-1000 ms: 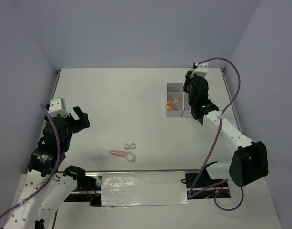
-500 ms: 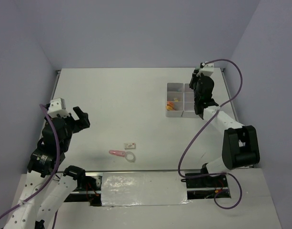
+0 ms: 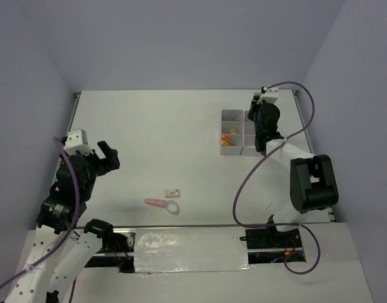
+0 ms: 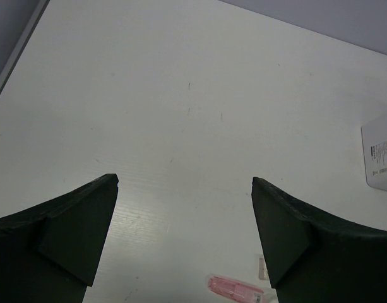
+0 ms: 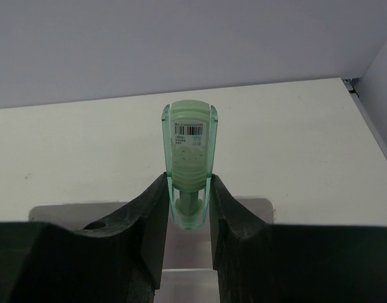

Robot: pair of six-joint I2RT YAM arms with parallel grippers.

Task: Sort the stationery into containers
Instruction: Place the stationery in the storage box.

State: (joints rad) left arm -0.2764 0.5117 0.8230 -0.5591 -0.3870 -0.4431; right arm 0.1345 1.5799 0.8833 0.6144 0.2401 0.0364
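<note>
My right gripper (image 5: 188, 189) is shut on a translucent green piece (image 5: 189, 142) with a barcode label, which stands upright between the fingers. It hangs over the white containers (image 5: 253, 207), above the right column (image 3: 249, 134) in the top view. Orange and yellow items (image 3: 226, 139) lie in a left-column compartment. My left gripper (image 4: 184, 182) stands open with nothing in it, above bare table at the left (image 3: 109, 156). On the table's near middle lie a pink piece (image 3: 154, 202), a clear ring (image 3: 173, 207) and a small white eraser (image 3: 173, 191). The pink piece (image 4: 234, 288) also shows below my left fingers.
Purple walls close the table at the back and both sides. The right arm's dark elbow housing (image 3: 313, 183) stands near the right edge. A foil-covered strip (image 3: 190, 249) runs along the near edge between the arm bases.
The right arm's elbow has moved toward the table's back and a little left, while its gripper stayed over the containers with the green piece. The left arm has not moved.
</note>
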